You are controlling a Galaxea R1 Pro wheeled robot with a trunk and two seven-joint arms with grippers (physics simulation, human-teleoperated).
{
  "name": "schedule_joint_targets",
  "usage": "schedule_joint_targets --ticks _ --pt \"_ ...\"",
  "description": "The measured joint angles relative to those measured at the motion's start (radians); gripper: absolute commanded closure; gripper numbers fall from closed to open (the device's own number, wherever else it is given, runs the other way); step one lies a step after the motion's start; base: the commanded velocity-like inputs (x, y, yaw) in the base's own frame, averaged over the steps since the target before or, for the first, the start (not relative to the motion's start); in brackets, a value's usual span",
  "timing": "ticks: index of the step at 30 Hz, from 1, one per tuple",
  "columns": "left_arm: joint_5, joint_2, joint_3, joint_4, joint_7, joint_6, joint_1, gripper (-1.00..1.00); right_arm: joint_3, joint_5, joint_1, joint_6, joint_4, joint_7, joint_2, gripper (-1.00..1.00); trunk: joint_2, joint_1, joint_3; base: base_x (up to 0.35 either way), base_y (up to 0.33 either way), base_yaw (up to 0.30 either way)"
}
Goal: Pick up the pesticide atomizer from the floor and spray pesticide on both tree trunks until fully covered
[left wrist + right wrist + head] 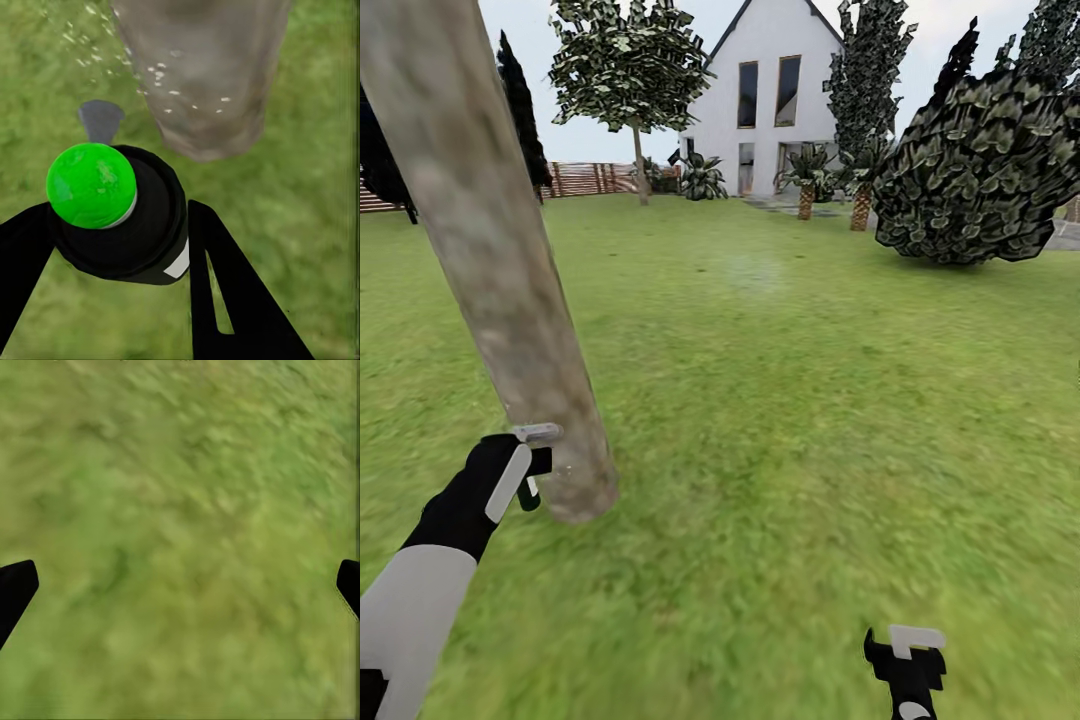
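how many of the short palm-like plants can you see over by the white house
3, all by the house: a dark one left of the entrance, a trunked one right of it, and another beside the big dark bush, which may hide more.

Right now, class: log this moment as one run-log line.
left gripper: shut on black atomizer bottle | whitish spray specks near pale mottled tree trunk | right gripper: open over lawn

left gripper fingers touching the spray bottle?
Touching. In the left wrist view both dark fingers press against the sides of the spray bottle, with no gap between them.
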Motion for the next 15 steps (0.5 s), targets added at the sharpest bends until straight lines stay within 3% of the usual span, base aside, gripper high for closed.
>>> schedule_joint_targets --ticks 8,15 --pt "0.0 -0.001 -0.001 0.008 0.0 0.0 -0.001 1.0 0.0 0.0 0.0 0.0 0.0 0.0 0.0 -1.0 0.0 0.0 0.0 0.17 -0.245 0.017" --pt "-0.002 0.0 0.0 0.014 0.0 -0.001 0.005 1.0 0.0 0.0 0.0 0.0 0.0 0.0 0.002 -1.0 0.0 0.0 0.0 0.075 -0.063 0.264"
